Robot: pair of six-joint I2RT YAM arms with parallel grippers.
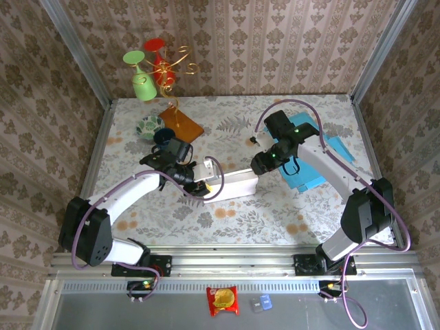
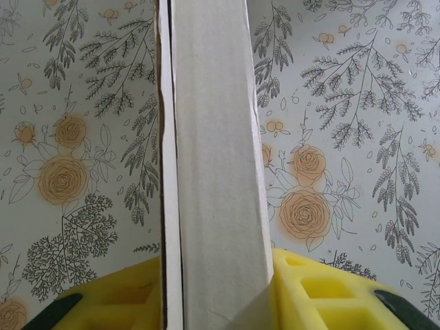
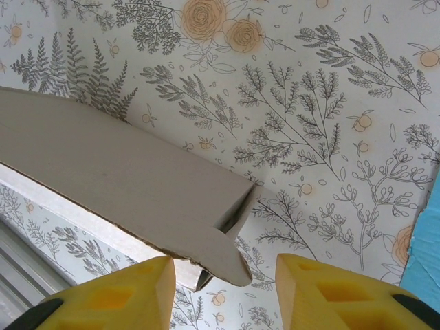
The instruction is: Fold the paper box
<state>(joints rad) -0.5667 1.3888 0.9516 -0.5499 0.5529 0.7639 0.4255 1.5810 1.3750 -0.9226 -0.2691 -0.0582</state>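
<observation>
- The top camera sits high up behind the arm bases, looking down and forward over the whole counter [image 1: 234, 113] — far enough back to take in the walls.
- The left wrist camera rides just behind the left claw [image 2: 216, 292], looking along it, very close to the paper box [image 2: 213, 137], with the counter beyond.
- The right wrist camera rides behind the right claw [image 3: 223, 289], angled down at the counter, equally close.
- All three share the paper box and the flowered counter around it — the middle of the top view.
</observation>
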